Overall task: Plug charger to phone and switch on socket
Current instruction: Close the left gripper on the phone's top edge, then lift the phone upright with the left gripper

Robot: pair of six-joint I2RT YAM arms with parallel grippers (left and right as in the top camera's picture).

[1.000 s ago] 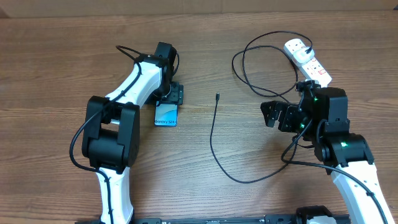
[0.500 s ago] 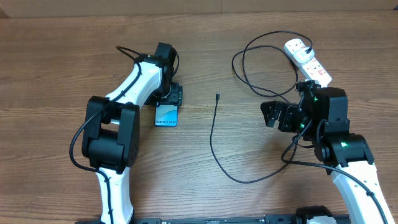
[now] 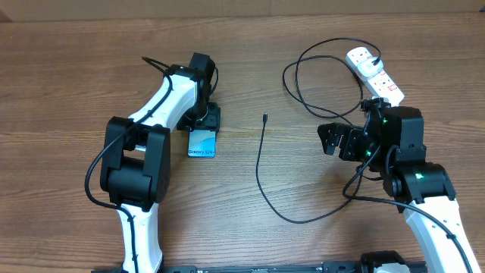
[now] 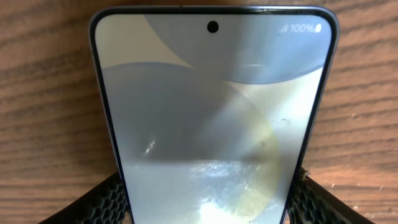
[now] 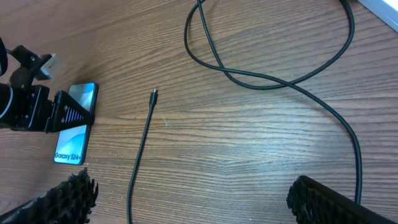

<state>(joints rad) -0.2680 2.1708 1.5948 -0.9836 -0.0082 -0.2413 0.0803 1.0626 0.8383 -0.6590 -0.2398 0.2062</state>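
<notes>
You're pinching phone point(image 3: 202, 142) around its middle with left gripper point(image 3: 204, 123); phone lying left of centre, long axis near-far. Loose charger tip point(image 3: 265, 117) lying right of phone, nearer right gripper point(image 3: 327, 139), which is hanging spread, empty.

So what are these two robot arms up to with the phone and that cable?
The left arm's fingers are closed on the long edges of a Galaxy phone lying screen-up on the wooden table. The right arm's fingers hang open and empty above the table, near the black charger cable. Its connector tip lies loose on the wood, apart from the phone, so nothing is plugged in yet. The white power strip sits on the right side.
</notes>
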